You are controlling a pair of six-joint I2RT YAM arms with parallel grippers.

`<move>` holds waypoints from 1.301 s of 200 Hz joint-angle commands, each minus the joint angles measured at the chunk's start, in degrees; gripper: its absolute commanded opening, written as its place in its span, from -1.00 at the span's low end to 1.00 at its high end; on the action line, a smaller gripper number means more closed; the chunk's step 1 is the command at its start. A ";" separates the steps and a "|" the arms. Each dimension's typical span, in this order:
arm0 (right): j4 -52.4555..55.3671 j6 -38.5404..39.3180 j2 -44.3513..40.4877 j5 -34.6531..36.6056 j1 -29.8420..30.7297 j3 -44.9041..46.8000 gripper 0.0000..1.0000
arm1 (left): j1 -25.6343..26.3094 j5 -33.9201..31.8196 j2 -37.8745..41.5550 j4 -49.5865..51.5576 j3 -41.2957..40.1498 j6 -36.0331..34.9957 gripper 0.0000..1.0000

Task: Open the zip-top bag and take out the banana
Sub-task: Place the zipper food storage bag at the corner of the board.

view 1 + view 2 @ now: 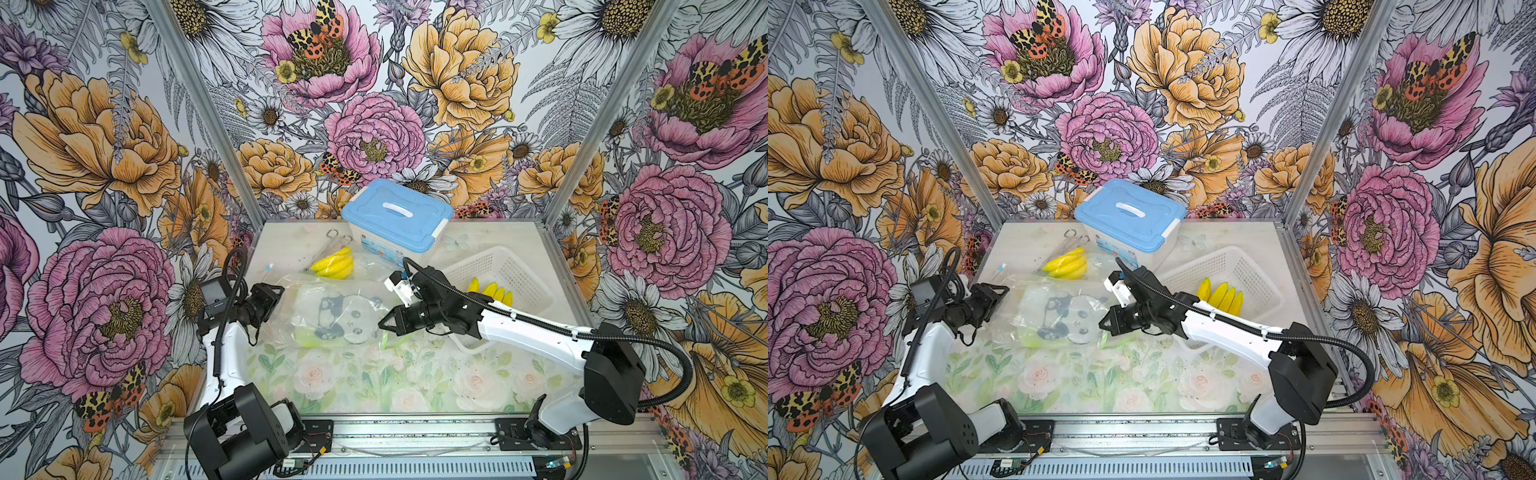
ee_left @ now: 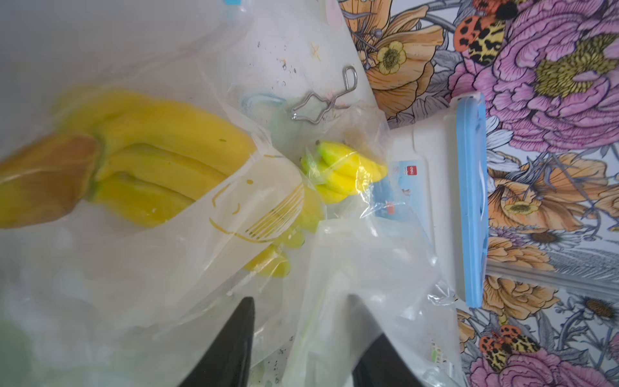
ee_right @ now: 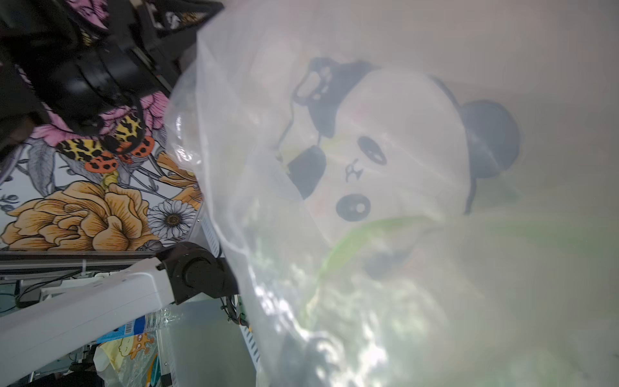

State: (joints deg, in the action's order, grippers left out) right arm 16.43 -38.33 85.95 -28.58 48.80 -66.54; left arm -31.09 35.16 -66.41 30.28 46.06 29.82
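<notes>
— Zip-top bag (image 1: 332, 316), clear plastic printed with a black-and-white panda, is held up crumpled above the pale rose-printed surface (image 1: 374, 386) in both top views (image 1: 1059, 318), between the left claw (image 1: 277, 301) and the right claw (image 1: 381, 325). And the banana?
— Inside it. The yellow banana bunch (image 2: 157, 160), brown-stemmed, shows through the film in the left wrist view; from above, only a yellow-green smear shows at the print's near edge.
— The left claw's state?
— Released, at the bag's left end. Its black fingers (image 2: 231, 345) stand apart, loose film bulging between them.
— The right one?
— Clenched, tip at the bag's right edge, beside the green zip strip (image 3: 348, 241). Plastic is pinched in it; the bag fills the right wrist view. Whether the seal is parted cannot be told.
— What sits on the surface?
— A second yellow bunch (image 1: 334, 266), in clear wrap, just beyond the bag on the far side; at far centre, a translucent storage box with a blue lid (image 1: 397, 216); to the right, a white perforated plastic basket (image 1: 525, 272) holding a third yellow bunch (image 1: 492, 291). Floral wallpaper panels (image 1: 104, 145) close the scene on three sides.
</notes>
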 commanded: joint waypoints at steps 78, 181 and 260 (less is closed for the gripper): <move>-1.72 9.57 -15.11 4.04 -32.53 -7.55 -1.00 | -0.70 4.59 -3.52 0.24 7.13 3.43 0.97; -13.52 8.89 7.55 10.56 -57.95 -14.31 -1.00 | 2.93 6.50 -3.02 -1.48 1.03 2.94 0.98; -16.30 6.21 15.10 7.50 -59.34 -17.35 0.12 | 5.77 6.54 -3.83 0.43 1.61 1.11 0.98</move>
State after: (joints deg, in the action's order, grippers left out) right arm 2.20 -32.08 103.33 -19.90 -10.48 -82.26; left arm -26.11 41.21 -69.84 30.26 47.00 32.91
